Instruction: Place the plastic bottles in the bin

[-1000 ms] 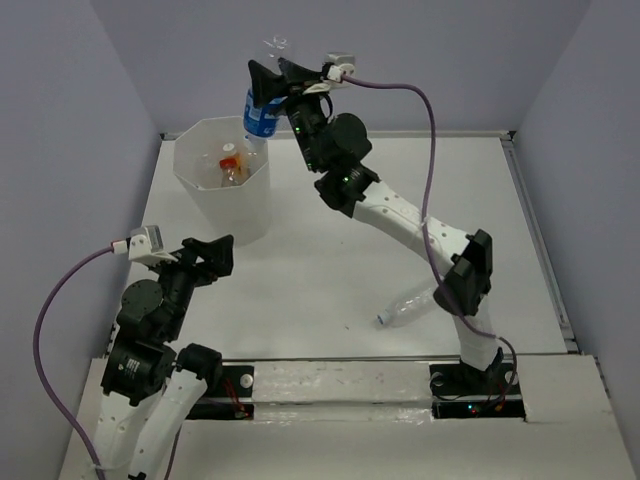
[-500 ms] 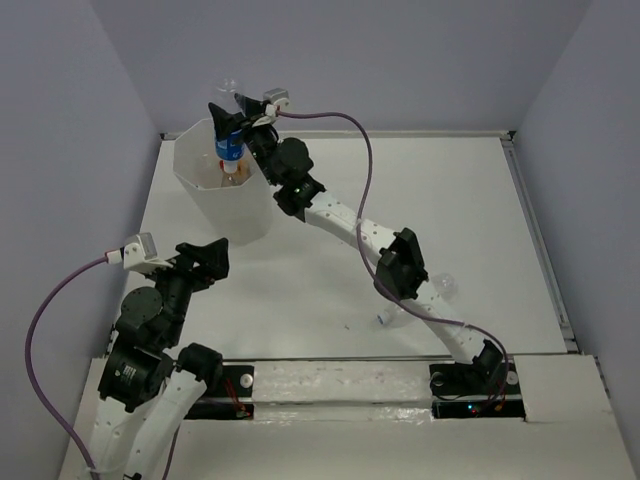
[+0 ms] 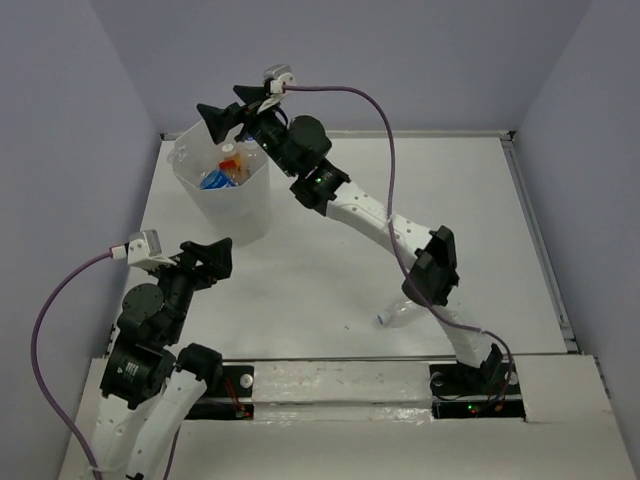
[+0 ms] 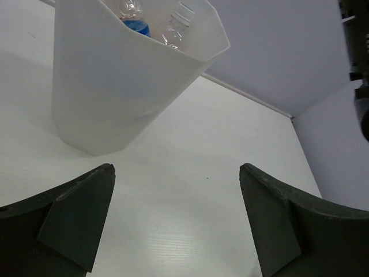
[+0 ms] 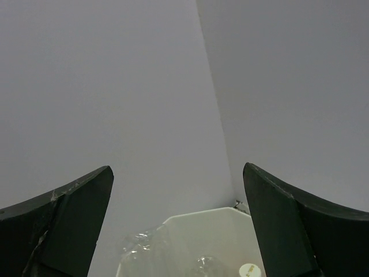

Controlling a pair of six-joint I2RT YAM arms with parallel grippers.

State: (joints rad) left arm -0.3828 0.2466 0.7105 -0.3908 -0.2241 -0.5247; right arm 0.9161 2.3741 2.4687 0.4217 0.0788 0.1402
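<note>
Left gripper (image 3: 212, 257) is held raised near its arm's base, jaws spread wide with nothing between them, and the bin (image 3: 222, 205) stands just beyond it at the far left of the table (image 3: 300, 290). Inside the bin a blue-labelled bottle (image 3: 214, 181), an orange bottle (image 3: 236, 172) and a white cap (image 3: 229, 148) are seen, so that part of the task is judged done. Over the bin's rim the right gripper (image 3: 222, 106) is poised, likewise parted and empty. Further right, one clear bottle (image 3: 404, 313) is found lying on the table, well apart from the bin; it is judged to be what is left to fetch. How many bottles are in the bin cannot be counted, since the clear ones blur together inside the translucent wall. The bottle on the table is partly covered by the right arm, and its far end cannot be made out.
</note>
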